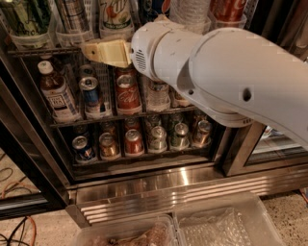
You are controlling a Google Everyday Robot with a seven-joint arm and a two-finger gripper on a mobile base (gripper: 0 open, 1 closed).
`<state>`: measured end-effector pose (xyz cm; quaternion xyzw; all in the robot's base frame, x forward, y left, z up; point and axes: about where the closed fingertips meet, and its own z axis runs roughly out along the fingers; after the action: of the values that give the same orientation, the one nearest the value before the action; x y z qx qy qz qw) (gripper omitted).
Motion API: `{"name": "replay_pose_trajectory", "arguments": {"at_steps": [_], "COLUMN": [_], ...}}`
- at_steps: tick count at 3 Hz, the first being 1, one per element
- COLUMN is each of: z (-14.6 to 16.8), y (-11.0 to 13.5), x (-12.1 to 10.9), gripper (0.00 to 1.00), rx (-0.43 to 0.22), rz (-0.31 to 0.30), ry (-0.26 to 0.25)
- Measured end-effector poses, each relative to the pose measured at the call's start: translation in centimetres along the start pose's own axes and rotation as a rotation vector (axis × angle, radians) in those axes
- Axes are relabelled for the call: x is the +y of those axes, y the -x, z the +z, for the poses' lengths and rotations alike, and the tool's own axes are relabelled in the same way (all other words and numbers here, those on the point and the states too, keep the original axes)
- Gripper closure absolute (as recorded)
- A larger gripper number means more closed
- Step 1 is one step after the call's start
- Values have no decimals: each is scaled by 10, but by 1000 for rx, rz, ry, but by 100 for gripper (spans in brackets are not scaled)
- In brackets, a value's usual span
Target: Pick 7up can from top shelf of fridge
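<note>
My cream gripper (94,50) hovers at the front edge of the dark wire top shelf (33,50); its opening cannot be determined. The white-silver 7up can (117,17) stands on that shelf just above, lid cut off.

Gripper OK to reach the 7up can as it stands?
Probably, but not straight in. The gripper sits in front of the top shelf rim, just under the 7up can, pointing sideways. Nothing stands before the can; the gripper would need to rise and turn inward.
</note>
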<state>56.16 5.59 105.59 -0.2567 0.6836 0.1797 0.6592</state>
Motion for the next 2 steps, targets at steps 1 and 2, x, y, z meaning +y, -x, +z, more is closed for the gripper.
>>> {"name": "replay_pose_trajectory", "arguments": {"at_steps": [1, 2], "z": [-1, 3], "y": [3, 1], "x": [2, 2], "gripper": [0, 16], "rx": [-14, -29], "rz": [5, 11], "ry": [-30, -67]}}
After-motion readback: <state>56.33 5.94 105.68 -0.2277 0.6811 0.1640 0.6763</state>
